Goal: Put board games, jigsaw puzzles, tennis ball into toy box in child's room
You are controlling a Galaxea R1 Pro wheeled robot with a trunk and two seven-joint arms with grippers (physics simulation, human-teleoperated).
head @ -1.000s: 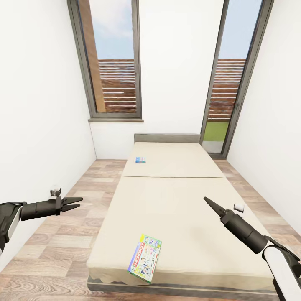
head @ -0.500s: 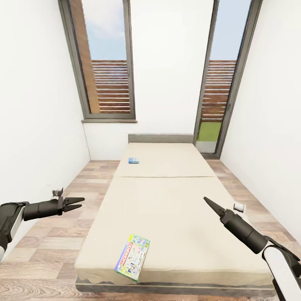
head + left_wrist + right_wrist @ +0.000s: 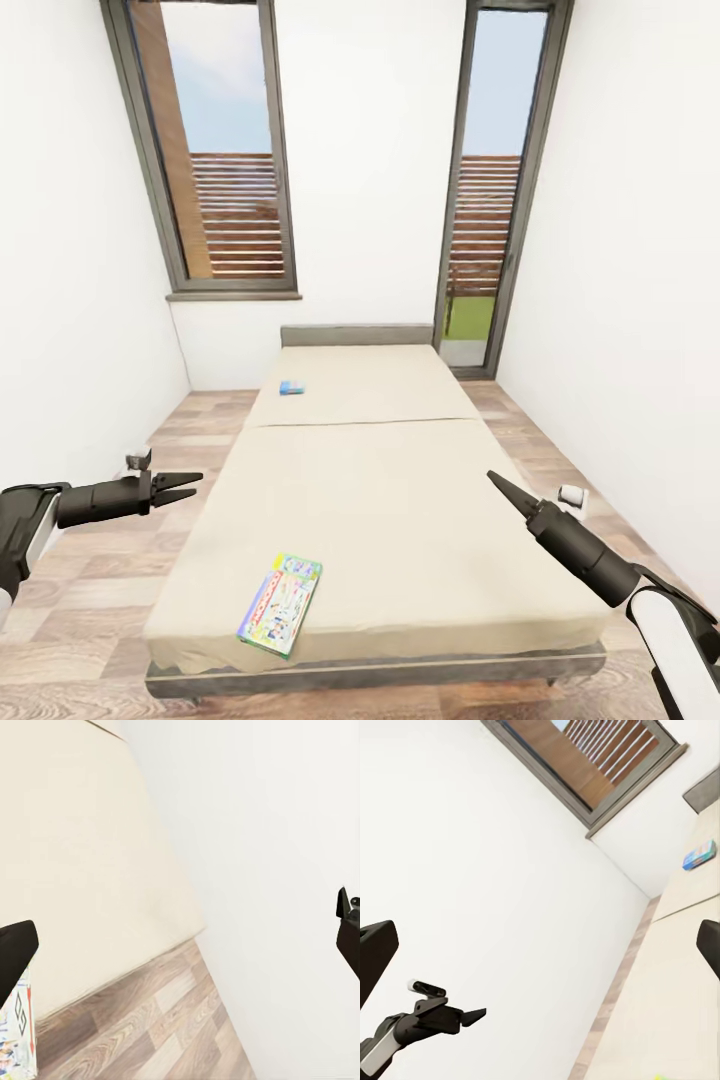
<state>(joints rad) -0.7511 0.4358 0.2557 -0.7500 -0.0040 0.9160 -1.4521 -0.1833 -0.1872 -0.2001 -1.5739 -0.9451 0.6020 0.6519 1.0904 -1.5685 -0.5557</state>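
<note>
Board games on the bed (image 3: 400, 480), pale-green one (image 3: 280, 603) between both sets of fingers, small blue one (image 3: 291, 387) well beyond them, left gripper (image 3: 185, 487) fingers slightly parted and empty, right gripper (image 3: 497, 482) fingers open, empty.

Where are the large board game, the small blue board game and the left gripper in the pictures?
large board game (image 3: 279, 603), head view, middle of its printed cover
small blue board game (image 3: 291, 387), head view, middle of its top
left gripper (image 3: 188, 486), head view, midway between its fingertips

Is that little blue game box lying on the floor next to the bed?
No, the small blue board game lies on top of the bed, on the far mattress half near the headboard, not on the wooden floor.
</note>
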